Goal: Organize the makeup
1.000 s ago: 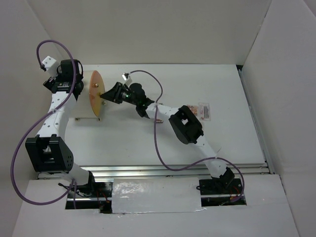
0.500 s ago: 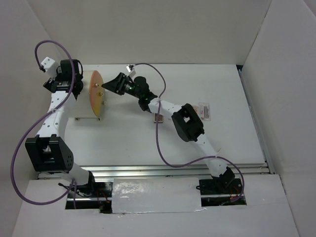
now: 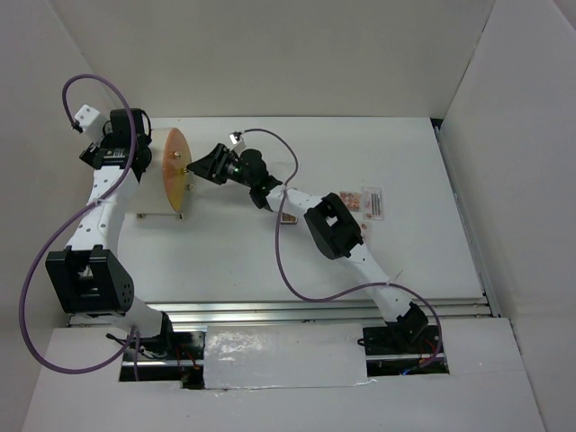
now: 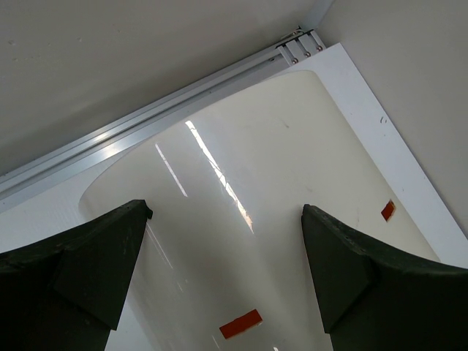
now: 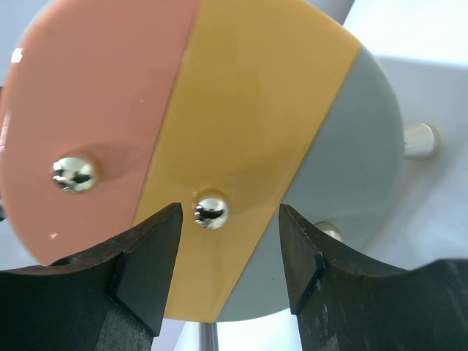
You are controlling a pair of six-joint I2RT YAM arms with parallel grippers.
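Of the makeup, a clear-packaged pinkish card [image 3: 371,202] lies on the table right of my right arm, and a small square palette [image 3: 288,217] peeks out beside that arm's forearm. My right gripper [image 3: 200,169] is open in front of the round drawer front [image 5: 241,95], which has pink, yellow and grey bands. The yellow band's gold knob [image 5: 210,210] sits between the right fingertips, nearer the left one, with a gap on each side. My left gripper [image 4: 223,212] is wide open over the white cylinder [image 4: 278,183], holding nothing.
The white cylinder [image 3: 153,205] lies on its side at the table's back left, its orange front [image 3: 174,171] facing right. Other gold knobs [image 5: 73,173] stud the front. White walls enclose the table, with a metal rail [image 3: 324,310] along the near edge.
My right gripper's jaws have widened around the knob; its wrist drew back from the drawer front, then came close again. The left arm and the cylinder have stayed put.
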